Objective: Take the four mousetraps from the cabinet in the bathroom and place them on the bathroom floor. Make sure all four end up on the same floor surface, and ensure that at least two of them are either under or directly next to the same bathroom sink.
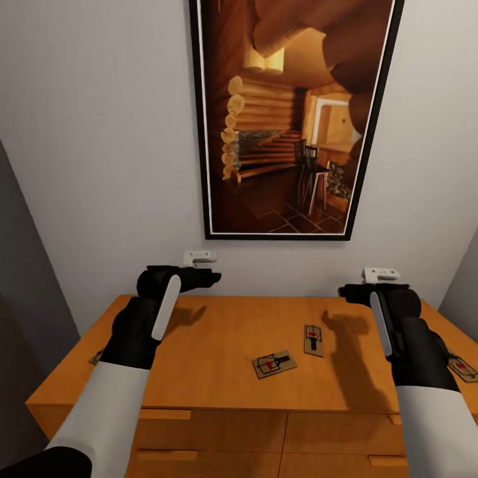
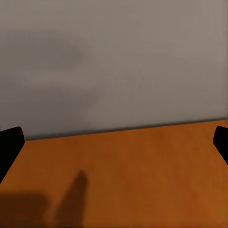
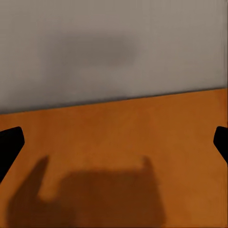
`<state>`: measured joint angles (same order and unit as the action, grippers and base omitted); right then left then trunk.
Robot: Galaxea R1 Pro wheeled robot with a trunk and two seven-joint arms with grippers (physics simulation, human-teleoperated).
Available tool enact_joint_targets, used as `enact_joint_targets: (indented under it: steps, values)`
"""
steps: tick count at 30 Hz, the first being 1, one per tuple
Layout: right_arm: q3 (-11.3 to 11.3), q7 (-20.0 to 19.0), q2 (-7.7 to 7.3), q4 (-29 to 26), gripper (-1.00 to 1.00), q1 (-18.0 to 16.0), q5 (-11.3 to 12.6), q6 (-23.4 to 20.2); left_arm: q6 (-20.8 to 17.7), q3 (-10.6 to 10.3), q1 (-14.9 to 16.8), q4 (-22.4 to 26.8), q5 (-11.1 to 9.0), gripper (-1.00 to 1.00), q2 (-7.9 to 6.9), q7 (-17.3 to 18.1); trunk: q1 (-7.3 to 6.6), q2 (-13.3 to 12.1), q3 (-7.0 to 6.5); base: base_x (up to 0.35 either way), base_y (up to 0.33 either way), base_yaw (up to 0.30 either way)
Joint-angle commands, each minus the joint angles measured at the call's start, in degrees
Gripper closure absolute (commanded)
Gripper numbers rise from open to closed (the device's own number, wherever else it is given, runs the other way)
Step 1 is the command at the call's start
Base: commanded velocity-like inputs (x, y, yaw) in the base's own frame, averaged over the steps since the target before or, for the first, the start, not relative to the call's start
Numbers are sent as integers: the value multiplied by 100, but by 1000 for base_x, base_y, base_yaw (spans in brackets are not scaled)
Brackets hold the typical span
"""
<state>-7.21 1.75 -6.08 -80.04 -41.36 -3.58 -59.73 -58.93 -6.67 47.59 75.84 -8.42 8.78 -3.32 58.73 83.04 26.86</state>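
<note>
Grey walls close in around the cabinet [image 1: 219, 352], whose orange-brown top fills the lower part of the head view, with drawer fronts showing along its near edge. Above it hangs a dark-framed picture [image 1: 292, 119] of a log-cabin room, and the two small white pieces just above the back edge are parts of the grippers. Two mousetraps lie near the middle of the top, one [image 1: 273, 364] closer to the front and another [image 1: 313, 340] just behind it to the right; a third [image 1: 463, 366] lies at the right edge beside the right forearm, and a fourth [image 1: 97, 357] peeks out at the left edge. Both arms hang over the top. The left gripper [image 2: 114, 142] is spread wide and empty, and the right gripper [image 3: 114, 142] likewise, each with bare wood between its dark fingertips.
</note>
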Motion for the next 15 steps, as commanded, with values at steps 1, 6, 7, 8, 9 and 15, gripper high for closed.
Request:
enact_joint_targets:
  steps: [1,6,7,8,9,15]
  values:
    - [4,-14,-9,-38,-100,-5,-37,-27,-21,-1,5,3,-46,-100,-1,-35,0,4,7,0,0,0]
    - [4,-14,-46,-198,-100,-4,-55,-27,-4,4,-10,20,-47,-100,-6,-35,0,4,7,0,0,0]
    - [2,-13,-53,-230,-100,-4,-59,-27,17,5,-16,23,-47,-100,-6,-33,0,4,7,0,0,0]
    - [-2,-12,-59,-263,-100,-4,-60,-27,49,6,-20,28,-45,-100,-9,-34,0,4,7,0,0,0]
    - [-5,-11,-63,-295,-100,-4,-61,-27,81,6,-26,31,-43,-100,-10,-40,0,4,7,0,0,0]
    - [-11,-14,-65,-487,-100,-4,-63,-27,260,7,-71,45,-39,-100,-23,-33,0,4,7,0,0,0]
